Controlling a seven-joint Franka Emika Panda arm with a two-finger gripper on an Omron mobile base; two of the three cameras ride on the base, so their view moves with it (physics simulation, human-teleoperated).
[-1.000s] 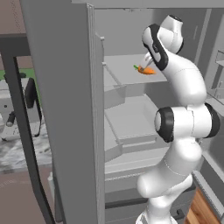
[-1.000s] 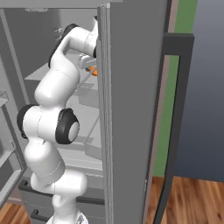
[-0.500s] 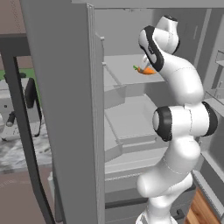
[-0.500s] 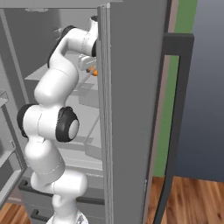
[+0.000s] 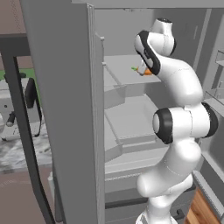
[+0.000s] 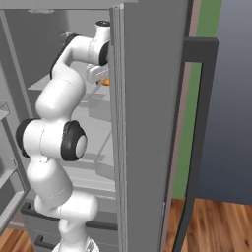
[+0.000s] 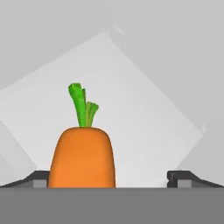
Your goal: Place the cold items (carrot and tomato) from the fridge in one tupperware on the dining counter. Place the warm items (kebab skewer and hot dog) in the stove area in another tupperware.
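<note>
Open refrigerator with the white arm (image 5: 183, 127) reaching into its upper compartment. One carrot (image 7: 82, 155) lies on the pale upper shelf (image 7: 131, 113), orange body toward the camera and green stalks pointing away; in the hand view it sits between the two dark finger tips (image 7: 180, 178), nearer the left one, with a clear gap to the right one. The gripper (image 7: 107, 180) stands wide open and has hold of nothing; whether the left tip touches the carrot cannot be told. In the left base view the carrot (image 5: 147, 71) shows as a small orange spot with green at its end, just beside the arm's wrist, on the same shelf (image 5: 124, 72); in the right base view only a sliver of orange (image 6: 104, 82) appears between the hand and the edge of the grey refrigerator door (image 6: 147, 123). That door edge partly blocks the right base view of the shelf, and a second grey door panel (image 5: 65, 113) fills the left of the left base view. Below the carrot's shelf, two further shelves (image 5: 131, 120) step downward. A dark frame (image 6: 197, 138) stands to the right of the door, over a wooden floor (image 6: 216, 221).
</note>
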